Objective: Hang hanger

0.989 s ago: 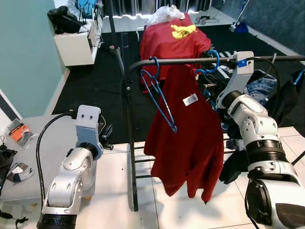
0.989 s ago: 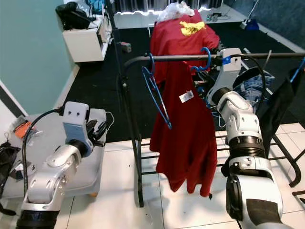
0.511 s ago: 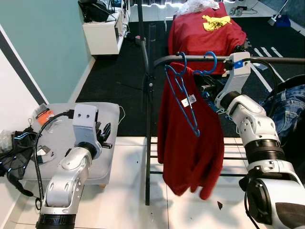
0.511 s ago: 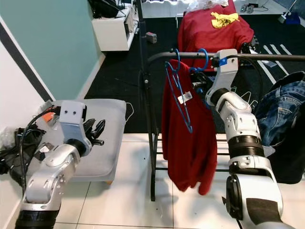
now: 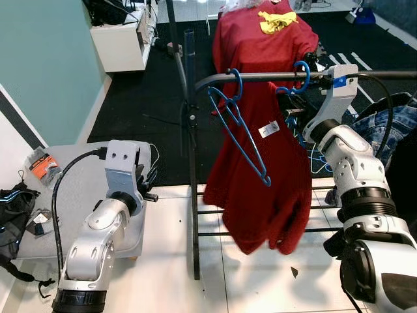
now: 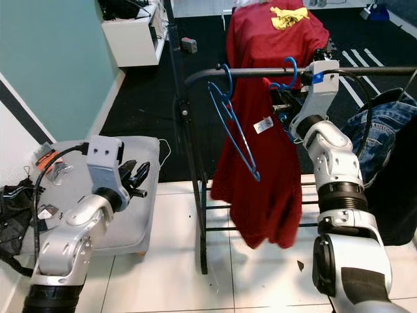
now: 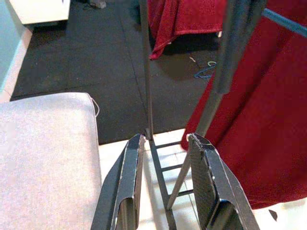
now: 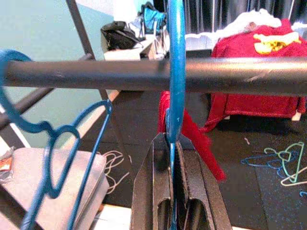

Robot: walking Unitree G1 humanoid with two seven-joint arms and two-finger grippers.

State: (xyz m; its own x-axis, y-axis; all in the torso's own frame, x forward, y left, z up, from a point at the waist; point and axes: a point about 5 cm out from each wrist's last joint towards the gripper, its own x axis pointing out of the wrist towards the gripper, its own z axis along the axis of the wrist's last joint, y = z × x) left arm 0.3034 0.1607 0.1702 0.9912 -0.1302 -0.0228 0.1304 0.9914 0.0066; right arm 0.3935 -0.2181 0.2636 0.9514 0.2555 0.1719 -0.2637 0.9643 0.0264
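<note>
Blue hanger (image 8: 175, 72) hooked over rail (image 8: 230, 75), pinched below rail by right claw (image 8: 171, 191). Left claw (image 7: 165, 184) spread, well apart from rail.

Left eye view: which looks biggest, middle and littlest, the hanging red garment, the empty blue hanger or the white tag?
1. Red garment
2. Empty blue hanger
3. White tag
All hang on the same rail, so nearness hardly matters.

The empty blue hanger (image 5: 296, 78) is in front of the red garment (image 5: 264, 176). The rail (image 5: 365, 75) is cut off at the right frame edge. The tag (image 5: 268, 130) cannot be read.
</note>
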